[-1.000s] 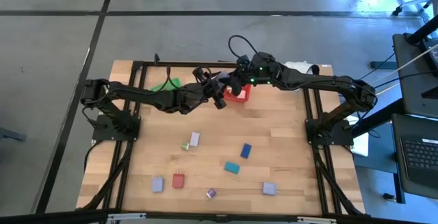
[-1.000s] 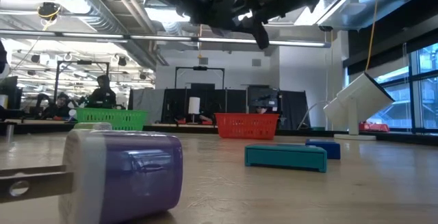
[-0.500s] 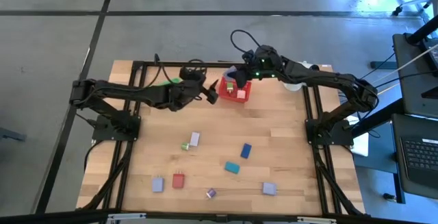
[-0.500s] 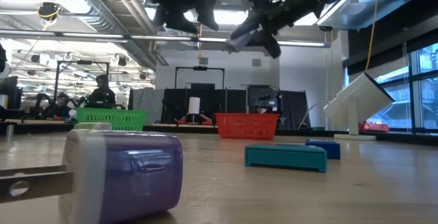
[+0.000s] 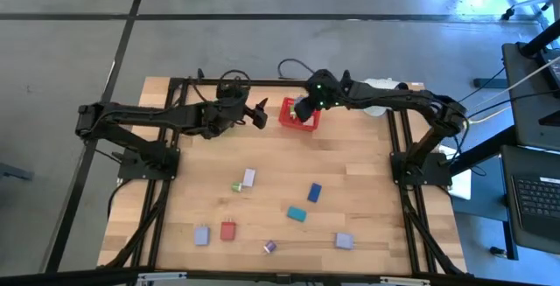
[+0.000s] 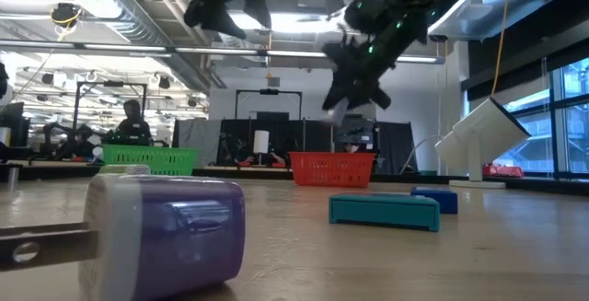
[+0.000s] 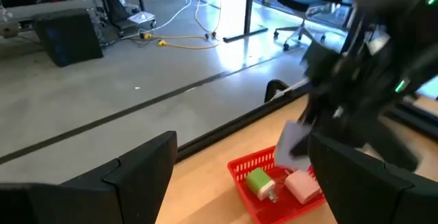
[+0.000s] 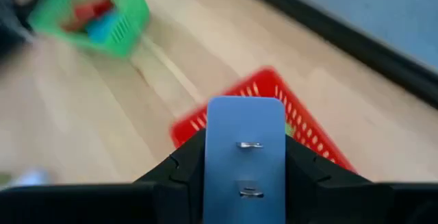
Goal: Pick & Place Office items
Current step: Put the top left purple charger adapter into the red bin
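My right gripper [image 5: 302, 109] hangs over the red mesh basket [image 5: 297, 117] at the table's far middle, shut on a lavender-blue block with two metal prongs [image 8: 245, 148]. The basket holds a green piece [image 7: 260, 181] and a pink piece [image 7: 301, 185]. My left gripper [image 5: 259, 114] stands open just left of the basket, high above the table, with nothing between its fingers. Several small office items lie on the near half of the table, among them a blue one [image 5: 314, 191], a teal one [image 5: 297, 213] and a red one [image 5: 228, 230]. My right gripper pinches the block by its two long sides [image 8: 211, 157] between its two fingers, the pronged face turned toward the wrist camera. The fingers slant down from the table's right. The block is lifted clear, above the red basket [image 8: 301, 125].
A green mesh basket [image 6: 149, 159] with red and blue pieces [image 8: 96, 15] stands at the far left, under my left arm in the high view. A purple plug piece [image 6: 166, 232] lies close to the low camera. A white object [image 5: 382, 87] sits at the far right corner.
My left gripper has drawn back from my right gripper toward the table's left edge, rising a little and rolling about its own axis. My right gripper, with the block, has tipped downward and sunk toward the red basket.
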Action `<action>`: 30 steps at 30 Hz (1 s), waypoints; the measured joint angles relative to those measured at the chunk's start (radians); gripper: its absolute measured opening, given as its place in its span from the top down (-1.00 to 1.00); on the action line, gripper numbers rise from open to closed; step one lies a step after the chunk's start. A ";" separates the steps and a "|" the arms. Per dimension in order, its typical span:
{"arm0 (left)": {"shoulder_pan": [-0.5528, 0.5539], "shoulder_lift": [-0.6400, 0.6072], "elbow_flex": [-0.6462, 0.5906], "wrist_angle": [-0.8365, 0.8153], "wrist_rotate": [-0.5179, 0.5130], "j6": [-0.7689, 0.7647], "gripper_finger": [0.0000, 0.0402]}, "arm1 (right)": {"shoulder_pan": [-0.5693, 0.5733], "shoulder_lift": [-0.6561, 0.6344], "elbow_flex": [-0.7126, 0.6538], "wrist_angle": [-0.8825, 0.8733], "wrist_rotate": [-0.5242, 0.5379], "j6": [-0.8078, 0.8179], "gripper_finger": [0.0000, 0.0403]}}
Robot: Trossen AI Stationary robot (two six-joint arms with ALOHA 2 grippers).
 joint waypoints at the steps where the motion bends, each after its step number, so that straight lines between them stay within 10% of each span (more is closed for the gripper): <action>1: -0.001 -0.008 0.000 -0.004 0.000 -0.008 -0.62 | 0.002 0.016 0.000 -0.001 -0.003 -0.024 0.39; 30: -0.001 -0.097 0.000 -0.069 0.018 -0.062 -0.62 | 0.021 0.185 0.002 0.031 0.019 -0.389 0.33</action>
